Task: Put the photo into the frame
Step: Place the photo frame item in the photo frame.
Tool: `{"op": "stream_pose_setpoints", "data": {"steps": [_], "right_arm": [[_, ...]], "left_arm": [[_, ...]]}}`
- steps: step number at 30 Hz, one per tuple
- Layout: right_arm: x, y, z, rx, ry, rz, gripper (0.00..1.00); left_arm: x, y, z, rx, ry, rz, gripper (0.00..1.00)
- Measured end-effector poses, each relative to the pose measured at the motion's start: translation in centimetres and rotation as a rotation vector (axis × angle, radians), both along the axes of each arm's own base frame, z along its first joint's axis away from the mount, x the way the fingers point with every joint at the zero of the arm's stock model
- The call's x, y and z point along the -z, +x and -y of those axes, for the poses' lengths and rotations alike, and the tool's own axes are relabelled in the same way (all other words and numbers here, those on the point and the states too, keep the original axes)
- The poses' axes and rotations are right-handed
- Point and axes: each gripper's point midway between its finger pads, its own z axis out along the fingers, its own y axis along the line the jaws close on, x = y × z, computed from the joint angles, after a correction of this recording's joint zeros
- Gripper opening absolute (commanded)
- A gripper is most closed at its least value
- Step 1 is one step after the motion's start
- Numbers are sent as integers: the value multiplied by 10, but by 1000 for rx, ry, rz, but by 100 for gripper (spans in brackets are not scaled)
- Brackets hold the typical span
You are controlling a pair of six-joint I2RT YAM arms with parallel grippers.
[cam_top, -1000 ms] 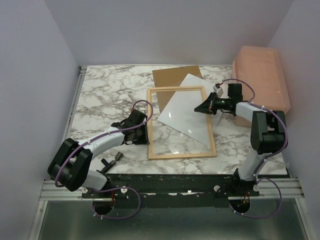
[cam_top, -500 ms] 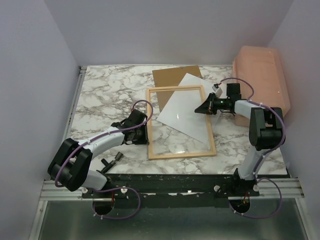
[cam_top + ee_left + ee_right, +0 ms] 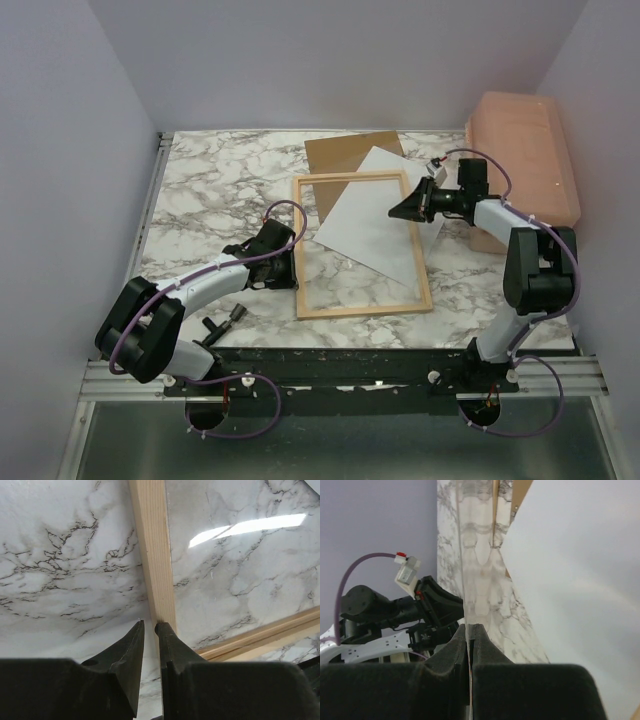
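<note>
Your right gripper (image 3: 406, 210) is clenched on the clear sheet, the photo (image 3: 365, 225) skewed across the frame (image 3: 365, 307); push now and a corner could buckle. Left gripper (image 3: 149, 626), barely parted, rests at its edge, grasping nothing.

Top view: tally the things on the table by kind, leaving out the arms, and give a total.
photo: 1
frame: 1
brown board: 1
pink box: 1
clear sheet: 1
Total: 5

White side up, the photo (image 3: 368, 222) lies askew across the flat light-wood frame's (image 3: 365, 310) far right corner
</note>
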Motion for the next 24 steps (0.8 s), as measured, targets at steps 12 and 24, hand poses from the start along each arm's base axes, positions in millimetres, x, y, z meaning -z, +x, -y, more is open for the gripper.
{"op": "stream_pose_setpoints", "data": {"steps": [12, 24], "right_arm": [[-13, 2, -10, 6, 69, -31, 1], [-11, 0, -10, 18, 82, -60, 1]], "left_arm": [[0, 0, 0, 0, 0, 0, 19], [0, 0, 0, 0, 0, 0, 19]]}}
